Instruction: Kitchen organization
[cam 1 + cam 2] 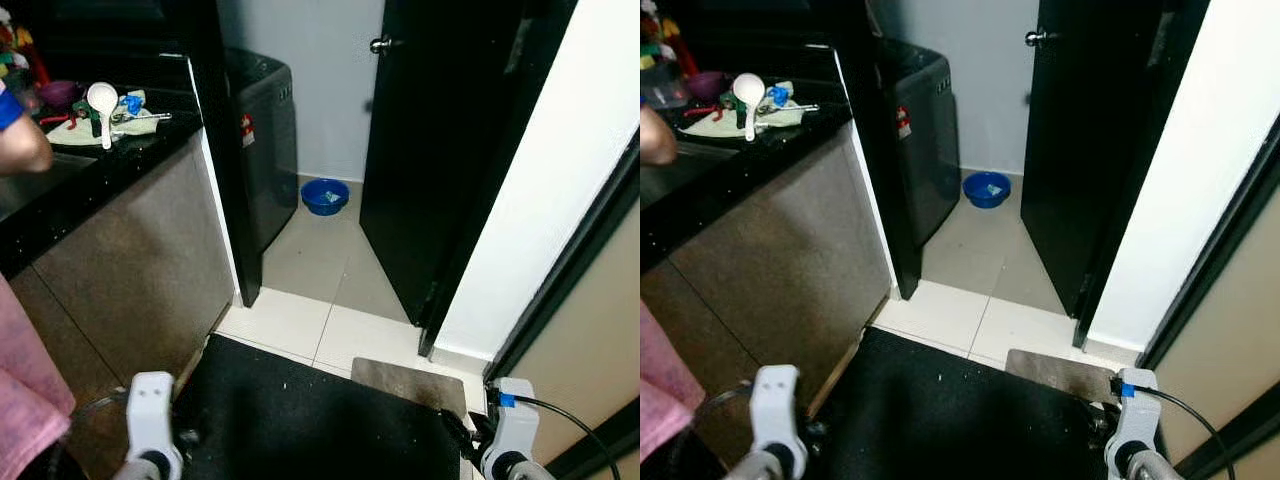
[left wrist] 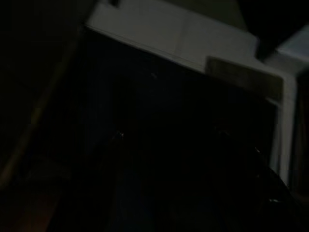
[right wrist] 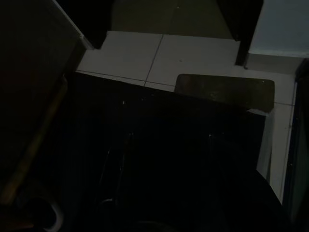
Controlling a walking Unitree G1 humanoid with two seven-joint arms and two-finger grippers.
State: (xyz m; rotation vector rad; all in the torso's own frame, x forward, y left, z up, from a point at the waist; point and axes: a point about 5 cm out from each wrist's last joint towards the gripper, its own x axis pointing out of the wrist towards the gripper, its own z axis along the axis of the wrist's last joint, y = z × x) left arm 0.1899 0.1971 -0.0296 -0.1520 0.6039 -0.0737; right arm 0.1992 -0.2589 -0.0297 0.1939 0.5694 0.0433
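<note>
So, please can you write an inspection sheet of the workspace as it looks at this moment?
Surface: black countertop on the robot's left, above brown cabinet fronts.
Job's things: white ladle and small utensils lying on a pale cloth.
Clutter: blue basin on the tiled floor; black mat and a small brown mat nearby.
Grippers: both arms hang low, the left moving, the right idle.
Cables: black cable at the right wrist.
Surroundings: dark washing machine, open black door, a person's hand at the counter.

Counter (image 1: 120,170) left; washer (image 1: 262,130) behind it; basin (image 1: 325,196) on floor between washer, door (image 1: 440,150).
</note>
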